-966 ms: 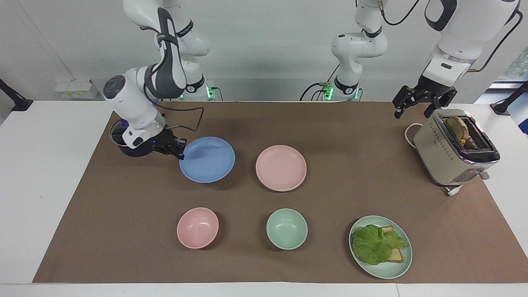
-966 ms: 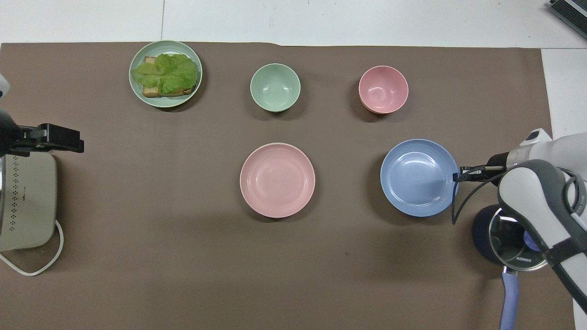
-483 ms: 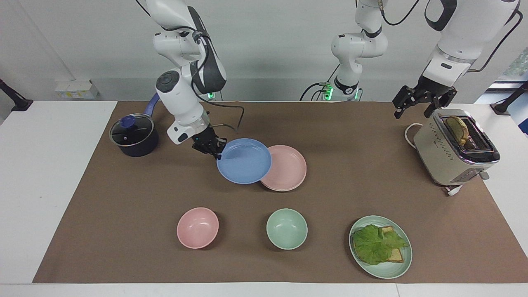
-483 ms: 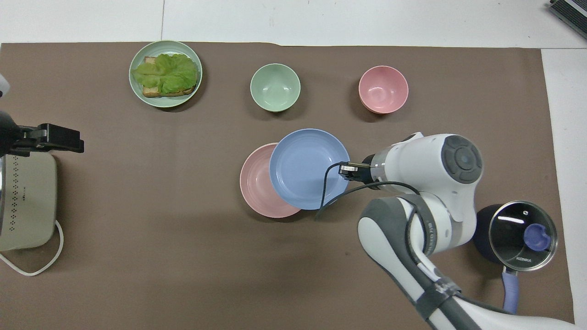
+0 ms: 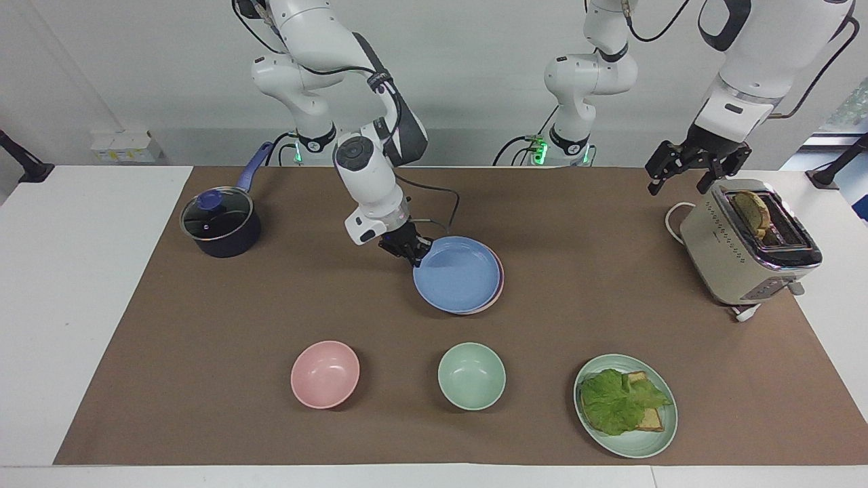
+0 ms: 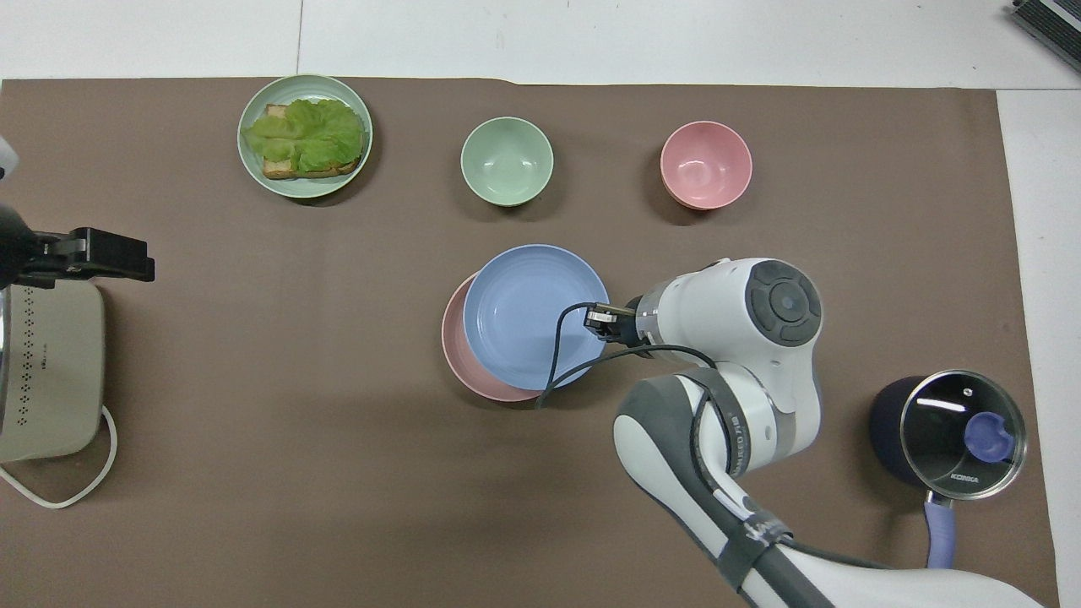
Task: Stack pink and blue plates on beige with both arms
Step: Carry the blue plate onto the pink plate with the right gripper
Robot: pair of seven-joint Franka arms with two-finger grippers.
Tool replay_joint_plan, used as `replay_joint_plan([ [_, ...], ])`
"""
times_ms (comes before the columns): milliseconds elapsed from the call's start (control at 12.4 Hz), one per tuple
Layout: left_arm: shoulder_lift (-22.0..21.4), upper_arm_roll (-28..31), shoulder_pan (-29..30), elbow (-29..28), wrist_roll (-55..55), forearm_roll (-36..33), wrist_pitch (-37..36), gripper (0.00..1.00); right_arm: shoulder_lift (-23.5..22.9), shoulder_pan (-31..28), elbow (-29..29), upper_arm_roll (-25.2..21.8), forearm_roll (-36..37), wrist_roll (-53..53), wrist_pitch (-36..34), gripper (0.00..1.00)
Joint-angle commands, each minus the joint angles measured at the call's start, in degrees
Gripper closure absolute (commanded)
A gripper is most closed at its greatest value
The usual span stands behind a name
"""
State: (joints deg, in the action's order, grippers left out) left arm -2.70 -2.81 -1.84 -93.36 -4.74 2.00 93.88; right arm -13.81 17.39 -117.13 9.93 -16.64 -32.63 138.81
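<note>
Two plates nearly overlap: your right gripper, clenched on the blue plate's rim, holds it just above the pink plate, having swung it over from beside the pot. Next, centre, lower and release. No beige plate shows. Your left gripper waits, released, over the toaster.
</note>
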Motion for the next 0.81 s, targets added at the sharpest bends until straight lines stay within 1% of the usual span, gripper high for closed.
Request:
replay_joint_plan([
  [0, -0.4, -0.4, 0.7, -0.1, 0.5, -0.8, -0.7, 0.00, -1.2, 1.2, 2.8, -0.1, -1.1, -2.3, -0.2, 1.00],
  [725, -0.4, -0.4, 0.7, -0.1, 0.5, -0.8, -0.7, 0.00, -1.0, 1.5, 1.9, -0.2, -0.1, -3.1, -3.1, 1.00],
])
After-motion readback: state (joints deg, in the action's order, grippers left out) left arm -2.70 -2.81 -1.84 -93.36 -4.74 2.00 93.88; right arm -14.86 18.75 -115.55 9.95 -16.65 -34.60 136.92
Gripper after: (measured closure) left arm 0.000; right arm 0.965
